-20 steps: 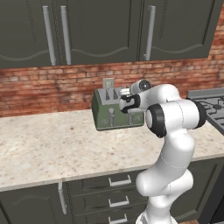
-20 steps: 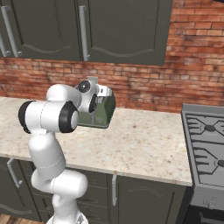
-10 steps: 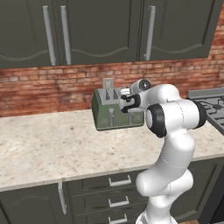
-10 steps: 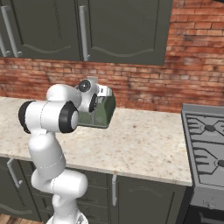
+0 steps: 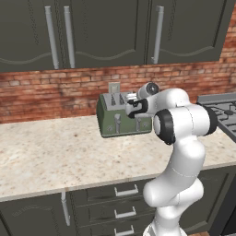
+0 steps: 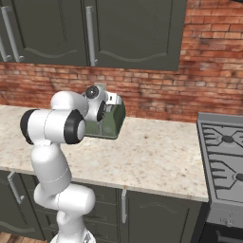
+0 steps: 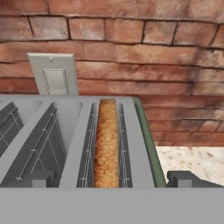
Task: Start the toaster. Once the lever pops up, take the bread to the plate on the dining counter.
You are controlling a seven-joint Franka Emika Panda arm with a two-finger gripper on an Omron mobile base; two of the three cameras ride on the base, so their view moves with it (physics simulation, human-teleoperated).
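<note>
Hand view first: our gripper [image 7: 113,179] sits with jaws spread wide, holding nothing, its two dark tips low on either side of the rightmost slot. Just beyond them the bread [image 7: 106,144] stands edge-up, deep in that slot of the toaster [image 7: 131,144]. Behind, a wall switch plate [image 7: 54,74] on the brick wall [image 7: 175,52].

Left base view: toaster [image 5: 110,120] at the back of the counter [image 5: 55,156], hand over its right end.

Risks we judge:
- Tips may catch the slot's wire guides, or close on steel rather than toast.
- Slice sits low; a shallow pinch could slip.
- A hard pull could drag the toaster.
</note>
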